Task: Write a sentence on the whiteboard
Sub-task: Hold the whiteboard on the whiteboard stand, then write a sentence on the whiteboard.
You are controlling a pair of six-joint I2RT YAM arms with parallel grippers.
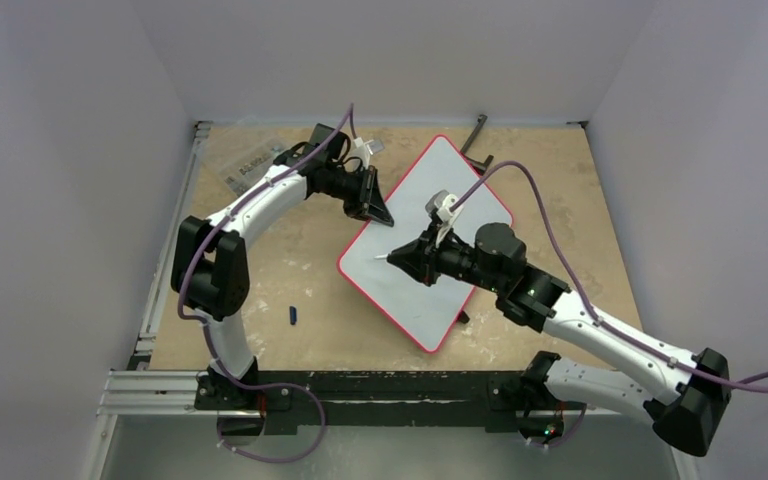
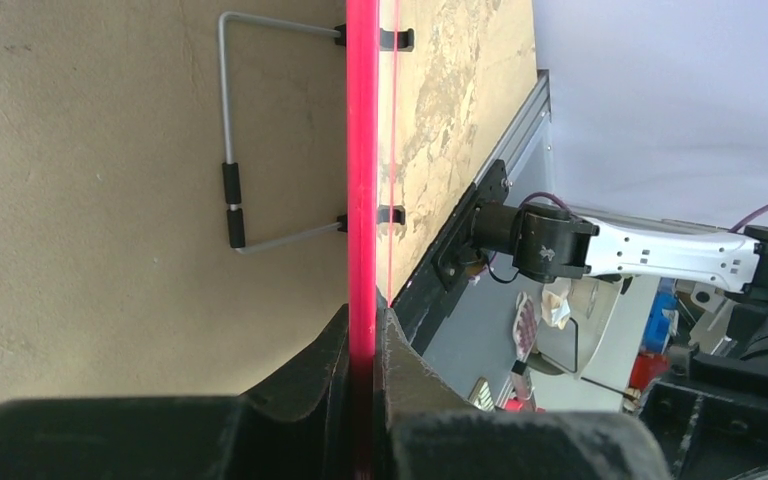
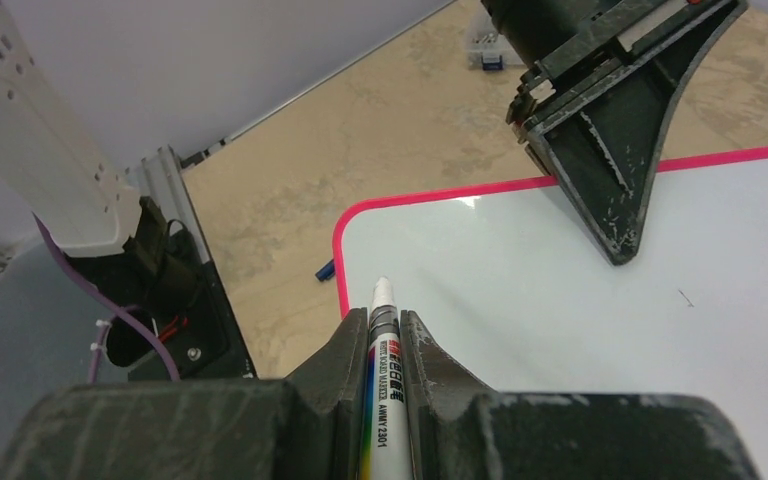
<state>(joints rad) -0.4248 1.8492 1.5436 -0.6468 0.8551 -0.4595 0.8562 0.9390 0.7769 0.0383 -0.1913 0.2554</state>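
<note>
the top view looks steeply down from above and behind the arm bases (image 1: pixel 245 395), far enough off to take in the whole worktop (image 1: pixel 300 260) and whiteboard (image 1: pixel 400 290). the left wrist view sits close behind the left tool (image 2: pixel 364 330), sighting edge-on along the board's red rim (image 2: pixel 363 150). the right wrist view peers low over the right tool (image 3: pixel 382 325), across the board's white face toward the left tool. all three views share that edge of the board.

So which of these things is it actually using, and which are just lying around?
In use: whiteboard, its rim clamped by the left gripper; marker, held in the right gripper.
Lying about: clear plastic packet; small blue piece.
</note>
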